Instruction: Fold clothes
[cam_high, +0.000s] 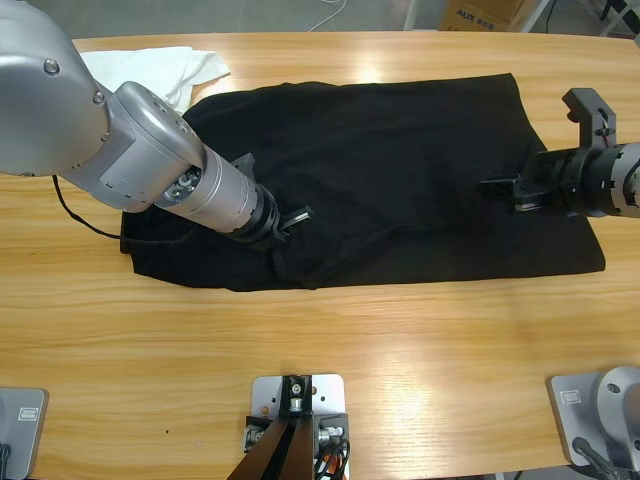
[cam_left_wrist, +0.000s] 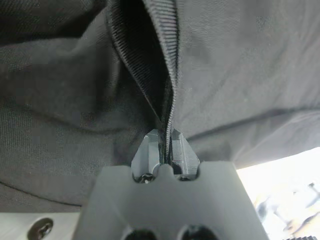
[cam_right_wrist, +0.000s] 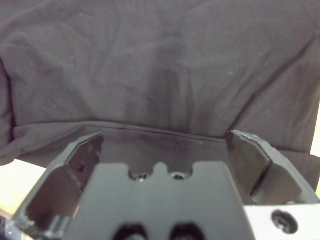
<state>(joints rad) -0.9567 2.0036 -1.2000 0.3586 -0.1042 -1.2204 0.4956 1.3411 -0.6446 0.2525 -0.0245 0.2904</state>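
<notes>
- The black T-shirt (cam_high: 380, 170) lies spread across the middle of the wooden bench (cam_high: 400, 330), reaching from left of centre nearly to the right edge.
- Its fabric is mostly flat over the centre and right portion; the left portion is bunched into folds near the left arm (cam_high: 150, 150).
- The near edge of the shirt runs roughly parallel to the front of the bench, with bare wood in front of it.
- The left arm enters from the upper left corner of the high view and slopes down to the shirt's lower left area.
- The left hand (cam_left_wrist: 166, 145) is pressed together on a ribbed, doubled edge of the black T-shirt, as the left wrist view shows; the fabric rises from between the jaws in a narrow upright fold.
- In the high view the left hand (cam_high: 290, 222) sits on the shirt, close to its near edge.
- The right arm (cam_high: 600, 180) enters from the right edge of the high view and lies low over the shirt's right end.
- The right hand (cam_right_wrist: 162, 150) is spread wide, with its jaws on either side of a hemmed edge of the shirt; nothing is gripped between them.
- In the high view the right hand (cam_high: 505, 187) points toward the middle of the shirt.
- A white garment (cam_high: 160, 68) lies crumpled at the upper left of the bench, just beside the shirt's far left corner and partly behind the left arm.
</notes>
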